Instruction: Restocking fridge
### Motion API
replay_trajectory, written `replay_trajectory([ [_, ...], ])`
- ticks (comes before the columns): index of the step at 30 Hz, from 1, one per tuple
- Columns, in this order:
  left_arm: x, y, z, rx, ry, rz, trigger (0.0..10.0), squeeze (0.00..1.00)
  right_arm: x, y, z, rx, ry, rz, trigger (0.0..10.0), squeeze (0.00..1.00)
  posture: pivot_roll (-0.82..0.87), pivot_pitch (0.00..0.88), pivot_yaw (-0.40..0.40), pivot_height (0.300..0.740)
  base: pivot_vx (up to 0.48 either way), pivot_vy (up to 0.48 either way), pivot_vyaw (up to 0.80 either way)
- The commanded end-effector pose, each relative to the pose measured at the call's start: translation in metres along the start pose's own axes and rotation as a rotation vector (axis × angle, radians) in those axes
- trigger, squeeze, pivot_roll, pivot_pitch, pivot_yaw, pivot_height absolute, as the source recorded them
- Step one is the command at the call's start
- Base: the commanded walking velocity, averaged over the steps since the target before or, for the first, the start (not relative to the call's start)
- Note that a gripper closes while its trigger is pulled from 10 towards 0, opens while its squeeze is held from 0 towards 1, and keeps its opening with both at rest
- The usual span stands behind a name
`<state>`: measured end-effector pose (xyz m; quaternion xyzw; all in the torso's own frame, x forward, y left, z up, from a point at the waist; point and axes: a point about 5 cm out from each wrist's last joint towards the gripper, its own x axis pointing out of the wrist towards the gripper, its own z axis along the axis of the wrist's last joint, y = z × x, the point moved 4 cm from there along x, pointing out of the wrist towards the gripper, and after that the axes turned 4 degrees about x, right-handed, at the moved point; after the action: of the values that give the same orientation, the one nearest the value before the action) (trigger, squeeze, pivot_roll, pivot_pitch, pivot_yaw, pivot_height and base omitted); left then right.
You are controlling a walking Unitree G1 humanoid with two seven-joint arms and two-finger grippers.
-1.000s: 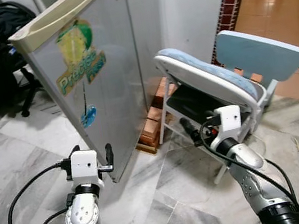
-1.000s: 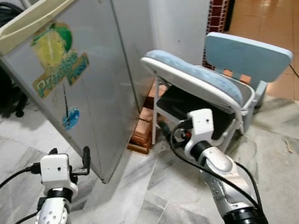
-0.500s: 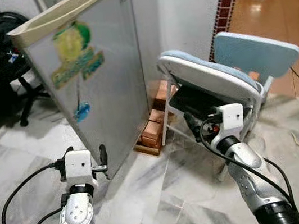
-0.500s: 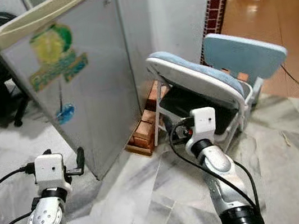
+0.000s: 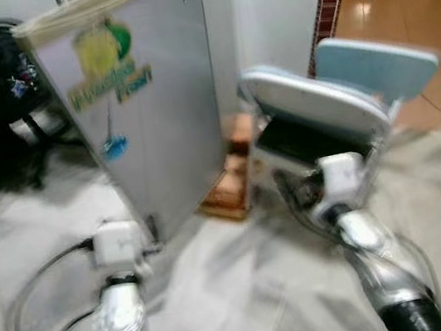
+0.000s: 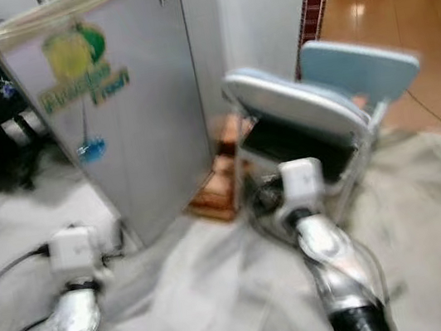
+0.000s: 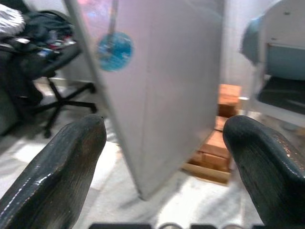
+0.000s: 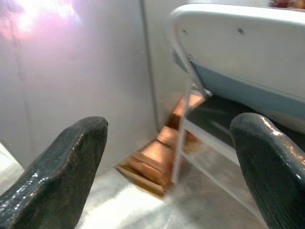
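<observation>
Just ahead, fridge (image 5: 154, 117), left end effector (image 7: 164, 157) spread

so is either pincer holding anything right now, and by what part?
Nothing is held. The left pincer and right pincer are both open with only air between their fingers, held out in front of the fridge and chair.

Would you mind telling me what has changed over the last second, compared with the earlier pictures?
Mainly the camera moved: the whole picture has shifted and blurred, so the robot seems to be walking or turning. The fridge door with its sticker and the folding chair keep their places beside each other. The left gripper and right gripper stay open and empty, held out low in front. Nothing was taken hold of or let go.
</observation>
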<state>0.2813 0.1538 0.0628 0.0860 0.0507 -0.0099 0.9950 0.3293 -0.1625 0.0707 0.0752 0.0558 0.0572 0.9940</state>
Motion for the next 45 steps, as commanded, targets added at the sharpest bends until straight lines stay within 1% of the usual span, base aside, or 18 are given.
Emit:
replay_trajectory([
  [1,0.0013,0.0099,0.0038,0.016,-0.016,0.016,10.0,0.0,0.0011,0.0103,0.0023,0.015,-0.019,0.02,10.0,0.0,-0.05,0.08,0.05,0.74,0.0,0.48,0.0],
  [5,0.0021,0.0106,0.0057,0.008,-0.02,0.022,10.0,0.0,0.0017,0.0129,0.0004,0.012,-0.008,0.033,10.0,0.0,-0.05,0.083,0.049,0.74,0.0,0.48,-0.16],
  [14,0.0018,0.0119,0.0066,-0.002,-0.028,0.025,10.0,0.0,0.0029,0.0102,0.0011,0.006,-0.01,0.028,10.0,0.0,-0.04,0.089,0.045,0.74,0.0,0.48,-0.8],
  [25,0.0034,0.012,0.0083,-0.011,-0.032,0.025,10.0,0.0,0.0034,0.0121,0.0004,0.001,-0.011,0.033,10.0,0.0,-0.05,0.088,0.046,0.74,0.0,0.48,-0.8],
  [45,0.0044,0.0122,0.0128,0.001,-0.059,0.009,10.0,0.0,0.0024,0.0106,0.0009,0.004,-0.022,0.025,10.0,0.0,-0.05,0.087,0.05,0.74,0.0,0.475,-0.8],
])
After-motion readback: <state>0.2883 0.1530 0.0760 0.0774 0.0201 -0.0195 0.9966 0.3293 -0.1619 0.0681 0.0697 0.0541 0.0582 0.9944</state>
